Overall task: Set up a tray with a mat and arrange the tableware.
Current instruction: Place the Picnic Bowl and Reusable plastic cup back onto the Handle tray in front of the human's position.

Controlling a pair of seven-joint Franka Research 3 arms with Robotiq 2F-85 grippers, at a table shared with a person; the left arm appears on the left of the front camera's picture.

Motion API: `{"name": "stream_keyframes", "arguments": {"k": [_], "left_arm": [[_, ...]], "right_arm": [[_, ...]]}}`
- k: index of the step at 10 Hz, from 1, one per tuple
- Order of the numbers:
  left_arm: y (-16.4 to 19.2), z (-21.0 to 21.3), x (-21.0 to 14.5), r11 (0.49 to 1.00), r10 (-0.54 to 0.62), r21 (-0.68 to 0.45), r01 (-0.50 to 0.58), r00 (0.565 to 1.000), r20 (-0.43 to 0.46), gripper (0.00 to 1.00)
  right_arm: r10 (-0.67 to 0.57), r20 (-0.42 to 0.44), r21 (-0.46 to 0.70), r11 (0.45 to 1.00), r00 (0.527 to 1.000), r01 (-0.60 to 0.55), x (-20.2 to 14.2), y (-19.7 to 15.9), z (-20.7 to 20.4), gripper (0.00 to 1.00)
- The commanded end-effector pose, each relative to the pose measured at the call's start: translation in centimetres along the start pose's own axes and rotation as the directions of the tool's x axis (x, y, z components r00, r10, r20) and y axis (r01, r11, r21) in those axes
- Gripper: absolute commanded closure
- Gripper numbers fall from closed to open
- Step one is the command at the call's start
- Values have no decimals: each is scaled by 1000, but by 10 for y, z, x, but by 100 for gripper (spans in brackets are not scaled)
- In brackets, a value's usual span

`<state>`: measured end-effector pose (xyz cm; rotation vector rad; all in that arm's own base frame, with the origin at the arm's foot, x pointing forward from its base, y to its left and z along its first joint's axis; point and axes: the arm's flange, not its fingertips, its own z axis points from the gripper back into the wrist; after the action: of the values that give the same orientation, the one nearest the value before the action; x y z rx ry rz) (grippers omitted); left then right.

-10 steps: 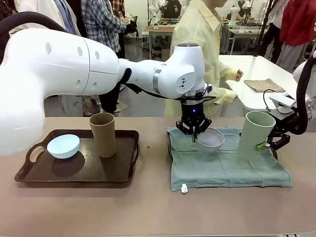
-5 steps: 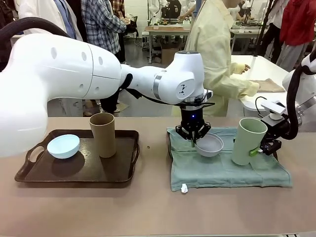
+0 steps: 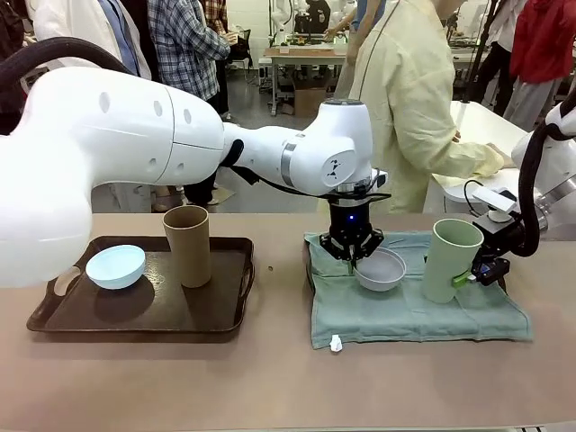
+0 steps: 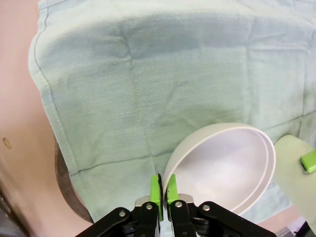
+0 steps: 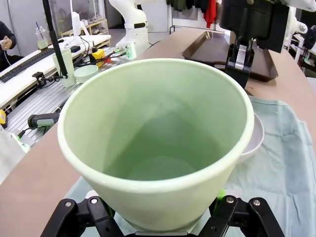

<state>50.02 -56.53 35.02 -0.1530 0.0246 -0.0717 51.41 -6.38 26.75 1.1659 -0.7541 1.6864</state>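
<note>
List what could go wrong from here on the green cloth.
1. The tall pale green handleless cup stands on the rumpled green cloth; it may topple once the right hand withdraws.
2. The left hand's pads straddle the rim of the tilted pale grey round bowl; pulling away could drag it into the cup.

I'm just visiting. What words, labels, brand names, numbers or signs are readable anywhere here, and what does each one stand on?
No word or number can be read in these pictures.
On the left arm, at its wrist housing: a small dark emblem, a sign with no legible letters.
On the green mat, at its near corner: a small white tag, too small to read.
</note>
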Motion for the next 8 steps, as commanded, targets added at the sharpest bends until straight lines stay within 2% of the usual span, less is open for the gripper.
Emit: {"name": "stream_keyframes", "arguments": {"k": [1, 2, 4, 5, 8], "left_arm": [[-3, 2, 4, 1000, -24, 14, 25, 999, -26, 37], [-2, 2, 3, 1000, -23, 16, 24, 999, -31, 0], [2, 9, 0, 1000, -11, 13, 12, 999, -36, 0], [5, 16, -3, 1000, -10, 10, 10, 999, -31, 55], [13, 32, -17, 999, -31, -9, 31, 999, -17, 26]], "right_arm": [[7, -21, 6, 1000, 1000, -7, -5, -6, 0, 0], [6, -25, 3, 1000, 1000, -6, -3, -5, 0, 0], [-38, -55, -13, 999, 998, 37, 7, 2, 6, 0], [-55, -78, -14, 998, 995, 54, 12, 7, 11, 0], [-116, -95, -63, 992, 989, 110, 13, 20, 33, 0]]}}
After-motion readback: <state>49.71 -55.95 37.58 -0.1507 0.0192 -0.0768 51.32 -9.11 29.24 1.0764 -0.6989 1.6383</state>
